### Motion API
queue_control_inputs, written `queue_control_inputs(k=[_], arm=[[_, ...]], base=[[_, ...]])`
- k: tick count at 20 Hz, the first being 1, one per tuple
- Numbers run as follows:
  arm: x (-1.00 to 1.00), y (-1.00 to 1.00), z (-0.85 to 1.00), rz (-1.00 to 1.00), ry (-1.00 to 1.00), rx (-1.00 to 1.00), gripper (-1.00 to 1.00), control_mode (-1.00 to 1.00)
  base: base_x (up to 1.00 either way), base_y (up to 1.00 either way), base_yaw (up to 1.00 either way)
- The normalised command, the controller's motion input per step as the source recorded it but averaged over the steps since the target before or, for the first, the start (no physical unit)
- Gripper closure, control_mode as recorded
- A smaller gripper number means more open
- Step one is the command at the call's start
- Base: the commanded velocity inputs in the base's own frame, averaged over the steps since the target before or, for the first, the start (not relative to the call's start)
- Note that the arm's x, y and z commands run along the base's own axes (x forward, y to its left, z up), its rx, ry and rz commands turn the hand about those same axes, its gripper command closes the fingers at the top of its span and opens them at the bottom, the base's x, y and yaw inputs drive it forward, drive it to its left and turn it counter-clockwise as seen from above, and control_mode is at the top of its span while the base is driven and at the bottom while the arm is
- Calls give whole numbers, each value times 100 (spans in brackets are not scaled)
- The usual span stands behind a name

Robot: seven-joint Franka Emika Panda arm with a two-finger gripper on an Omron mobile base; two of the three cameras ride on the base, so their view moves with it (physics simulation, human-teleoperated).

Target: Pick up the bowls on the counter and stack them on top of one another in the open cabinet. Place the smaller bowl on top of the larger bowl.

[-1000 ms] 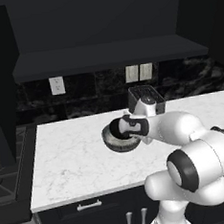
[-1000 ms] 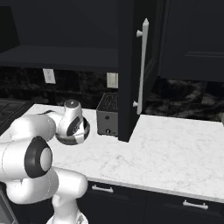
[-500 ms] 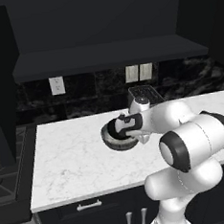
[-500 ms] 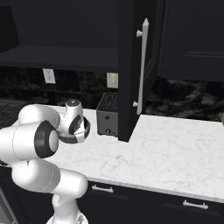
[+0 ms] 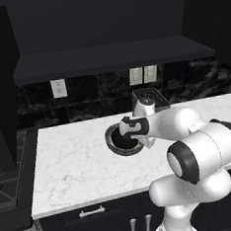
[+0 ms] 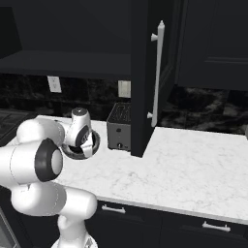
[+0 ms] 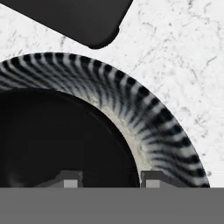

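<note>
The gripper is seen low over the bowls, and its two dark tips are spread apart with nothing pinched between them. One tip sits over the smaller bowl, which is black and shiny. The other tip is at the pale inner wall of the larger bowl. The smaller bowl is seen inside the larger bowl, so the two are already stacked.

The larger bowl rests on the counter, just in front of the toaster. In the right base view the hand is seen over the larger bowl, just beside the toaster on its left.

Since half a second ago, the hand has been turned and raised slightly over the bowls. The arm has been bent more, with its elbow pushed out to the side. The larger bowl has not been moved from its place by the toaster.

The open cabinet is above the toaster, and its shelf holds no bowl yet.
</note>
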Motion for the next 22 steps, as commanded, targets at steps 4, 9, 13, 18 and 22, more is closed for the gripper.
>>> queue_control_inputs(k=[4, 9, 13, 18, 22], arm=[[-14, 0, 32, 0, -7, 0, -100, -100], [-15, -5, 36, 1, -5, 1, -100, -100], [-39, -30, 20, 4, -4, 5, -100, -100], [-12, -16, -17, 8, 0, 0, -100, -100], [12, 0, -18, 7, 0, 0, -100, -100]], base=[[0, 0, 0], [0, 0, 0], [0, 0, 0], [0, 0, 0], [0, 0, 0]])
